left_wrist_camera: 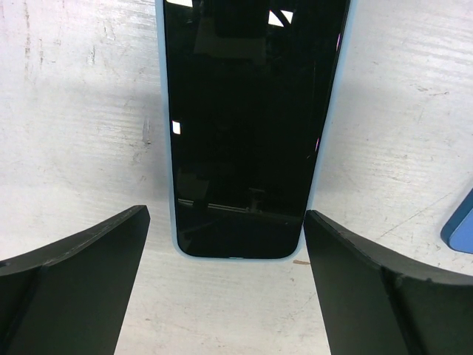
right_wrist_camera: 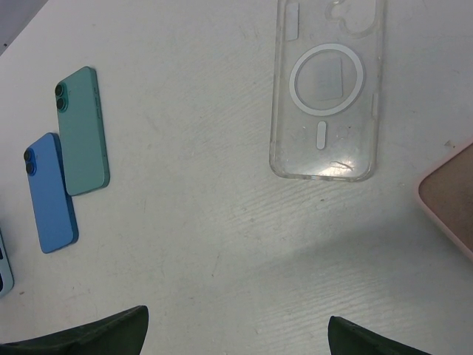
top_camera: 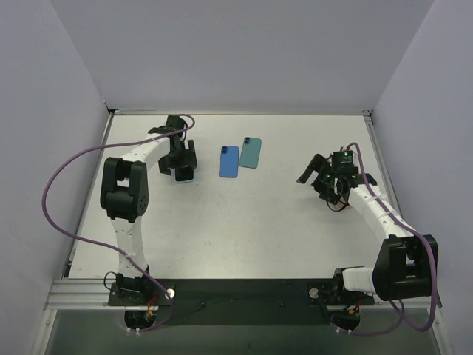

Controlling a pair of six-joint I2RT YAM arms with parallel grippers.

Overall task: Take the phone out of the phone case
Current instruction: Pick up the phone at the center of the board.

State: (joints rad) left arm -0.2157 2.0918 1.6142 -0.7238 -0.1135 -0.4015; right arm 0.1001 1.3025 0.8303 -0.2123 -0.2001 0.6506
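Note:
A phone with a black screen in a light blue case lies face up on the white table. My left gripper is open, with one finger on each side of the phone's near end and not touching it. In the top view the left gripper hangs over this phone at the back left. My right gripper is open and empty at the right, and its wrist view shows bare table between its fingertips.
A blue phone and a teal phone lie side by side, backs up, at the back middle. In the right wrist view an empty clear case and a pink case lie ahead of the gripper.

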